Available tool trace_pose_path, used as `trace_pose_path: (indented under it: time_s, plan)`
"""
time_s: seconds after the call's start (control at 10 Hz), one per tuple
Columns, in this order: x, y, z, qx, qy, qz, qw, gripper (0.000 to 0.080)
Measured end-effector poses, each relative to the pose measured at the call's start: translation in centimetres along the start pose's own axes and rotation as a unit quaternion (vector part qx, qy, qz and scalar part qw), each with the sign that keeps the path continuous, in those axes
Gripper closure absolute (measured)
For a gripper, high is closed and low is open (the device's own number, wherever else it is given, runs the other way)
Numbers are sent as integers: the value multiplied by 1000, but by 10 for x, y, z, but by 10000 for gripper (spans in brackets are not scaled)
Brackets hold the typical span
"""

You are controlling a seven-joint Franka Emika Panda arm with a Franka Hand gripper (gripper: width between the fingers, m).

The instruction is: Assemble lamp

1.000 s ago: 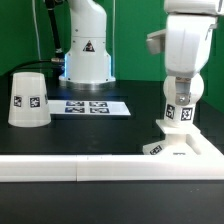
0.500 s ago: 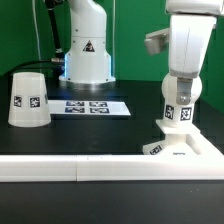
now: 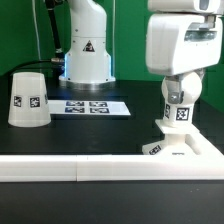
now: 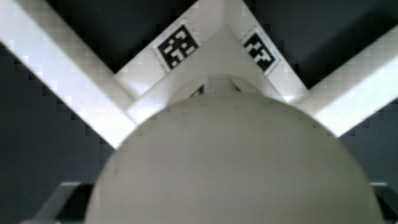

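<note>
The ball-shaped bulb (image 3: 180, 113), white with a square tag, stands upright on the flat square base (image 3: 190, 150) at the exterior view's right, next to the rail. My gripper (image 3: 179, 97) comes straight down over it and closes round the bulb's upper part. In the wrist view the bulb (image 4: 222, 160) fills the space between my jaws, with the base's tagged corner (image 4: 214, 45) beyond it. My fingers barely show at the frame's corners. The cup-like shade (image 3: 28, 98) stands mouth down at the exterior view's left, far from the gripper.
The long white border rail (image 3: 90, 166) runs along the front edge and turns up beside the base. The marker board (image 3: 92, 106) lies flat between the shade and the base. The arm's pedestal (image 3: 87, 50) stands behind it.
My hand has turned about its vertical axis above the bulb and now shows its broad side. The bulb, base and shade stay where they were.
</note>
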State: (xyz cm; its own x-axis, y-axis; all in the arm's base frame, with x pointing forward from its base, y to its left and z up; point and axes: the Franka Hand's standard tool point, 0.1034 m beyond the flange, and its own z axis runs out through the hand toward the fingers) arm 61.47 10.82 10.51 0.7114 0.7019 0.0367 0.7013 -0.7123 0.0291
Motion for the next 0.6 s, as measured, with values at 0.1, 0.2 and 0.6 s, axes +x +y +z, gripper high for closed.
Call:
trace_pose_path:
  time_s: [0.1, 0.2, 0.6]
  plan:
    - [0, 1, 0, 0, 0, 47, 999, 223]
    - [-1, 1, 0, -1, 0, 92, 996, 223]
    - [-1, 2, 0, -1, 0, 253, 968, 222]
